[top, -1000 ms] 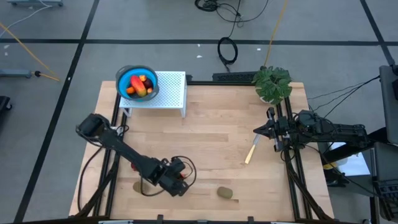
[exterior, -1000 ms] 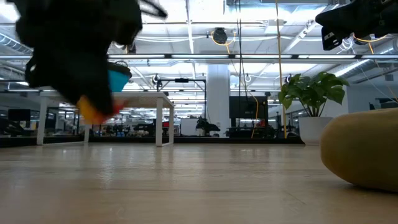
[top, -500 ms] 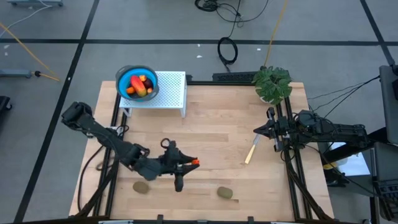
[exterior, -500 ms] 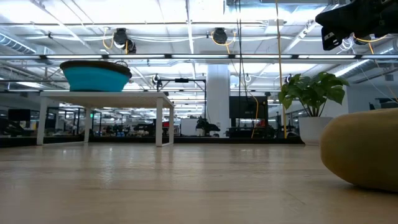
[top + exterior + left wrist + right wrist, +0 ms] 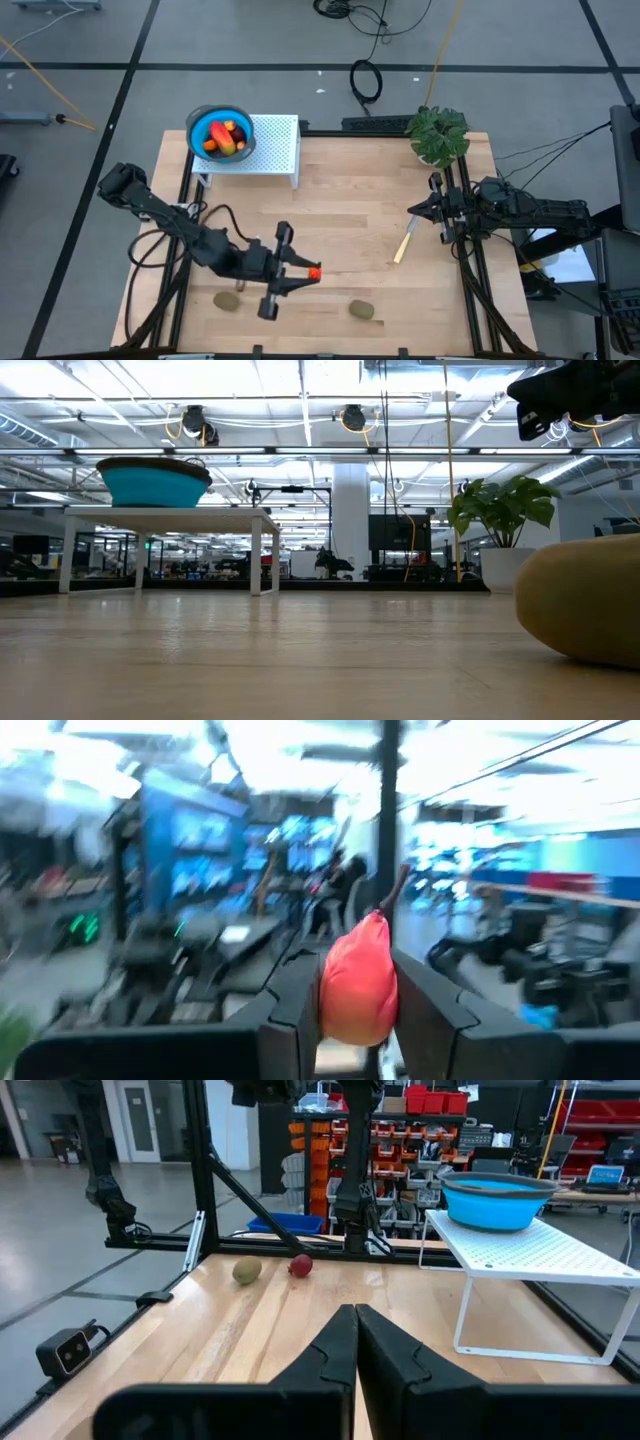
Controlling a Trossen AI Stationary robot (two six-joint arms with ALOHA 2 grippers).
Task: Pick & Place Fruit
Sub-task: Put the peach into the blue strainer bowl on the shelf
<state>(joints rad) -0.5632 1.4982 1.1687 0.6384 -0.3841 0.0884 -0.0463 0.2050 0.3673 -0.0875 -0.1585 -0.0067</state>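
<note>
Left gripper: the left gripper (image 5: 312, 271) hung over the front middle of the table (image 5: 370, 215), its fingers (image 5: 300, 1005) partly closed on a red-orange fruit (image 5: 358, 982) with a thin dark stem, pinched between the two pads
Held fruit: seen from above as a small orange-red spot (image 5: 314, 271) at the tip of the left arm, off the wood
Right gripper: the right gripper (image 5: 355, 1320) waited at the table's right edge, fingers pressed together with nothing between them
Kiwis: one brown-green kiwi (image 5: 228, 300) lay near the front left of the table, a second kiwi (image 5: 362, 310) near the front middle, well apart
Bowl: a blue bowl (image 5: 197, 124) holding orange and red fruits (image 5: 226, 138) stood on a white rack (image 5: 278, 145) at the back left corner
Other things: a pale yellow stick (image 5: 404, 243) lay on the wood near the right gripper; a leafy plant (image 5: 438, 134) stood at the back right
</note>
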